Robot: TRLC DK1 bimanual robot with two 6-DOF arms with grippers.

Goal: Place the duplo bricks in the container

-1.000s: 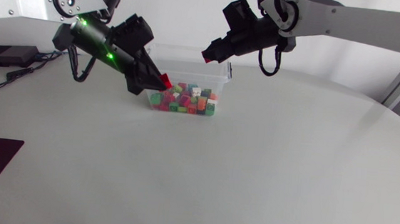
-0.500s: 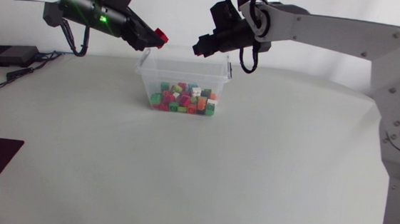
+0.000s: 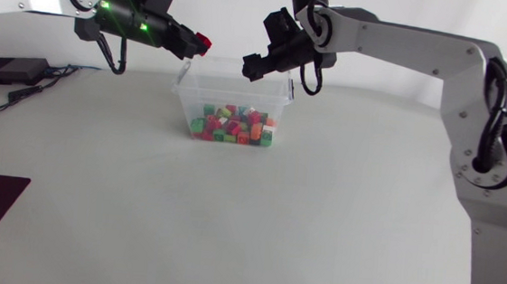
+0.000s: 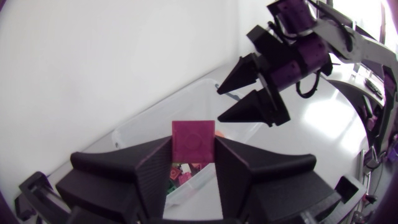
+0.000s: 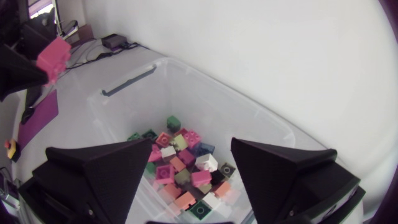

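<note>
Most of the job looks done to me. The clear plastic rectangular container [image 3: 185,96] stands on the pale grey table [image 3: 229,222], and a mixed heap of red, green, pink, white and orange duplo bricks [image 3: 235,124] already covers its bottom. I see no loose brick lying on the table around it in the head view. What is left, as far as I can judge, is the one small red square brick [image 4: 193,138] that I hold in my left pincer [image 4: 193,152]. Its two broad black fingers press the brick from both sides, standing only as far apart as the brick is wide, with the hollow underside towards the wrist camera. That brick hangs in the air above the container's far left corner, well above the rim. I cannot tell whether it is fully over the opening yet.

My left arm comes in from the left edge, raised off the table, with its pincer pointing across towards the container and tilted slightly down. My right arm arches in from its base at the right and reaches past the middle. Its right pincer [image 3: 252,67] hovers over the container's far rim, aimed down into the box. Its fingers are spread wide and hold nothing, and the heap shows between them in the right wrist view. The two pincers face each other, near but apart.
</note>
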